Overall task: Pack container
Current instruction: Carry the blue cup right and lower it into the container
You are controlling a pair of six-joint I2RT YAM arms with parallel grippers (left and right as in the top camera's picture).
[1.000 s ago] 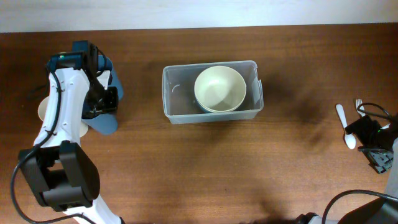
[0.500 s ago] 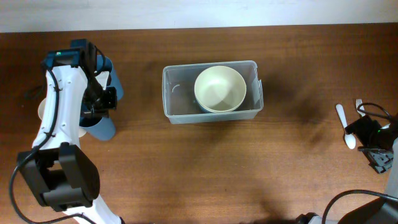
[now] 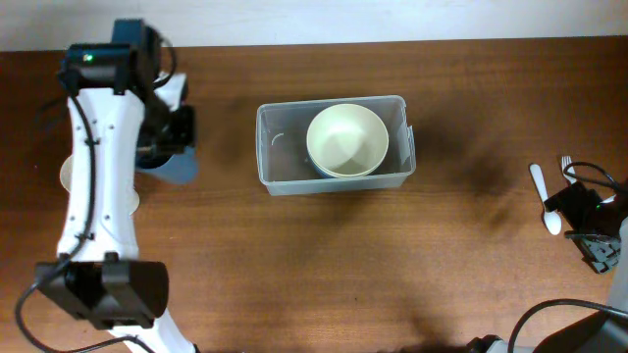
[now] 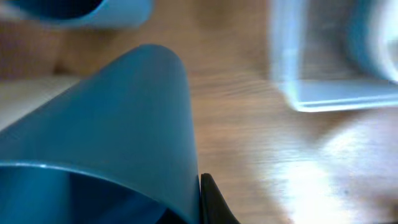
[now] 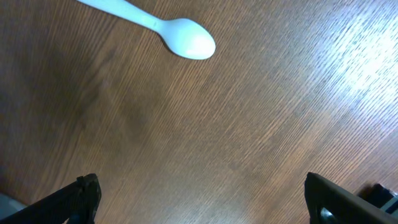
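1 container (image 3: 285, 175) | 1 bowl (image 3: 346, 139) in it | 2 cups: blue cup (image 4: 118, 118) pinched in left claw (image 3: 169, 137), second cup (image 4: 74, 9) beside | right claw (image 5: 208, 205) spread, empty

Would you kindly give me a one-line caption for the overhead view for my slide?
Left claw grips a blue cup beside the clear container, which holds a cream bowl.
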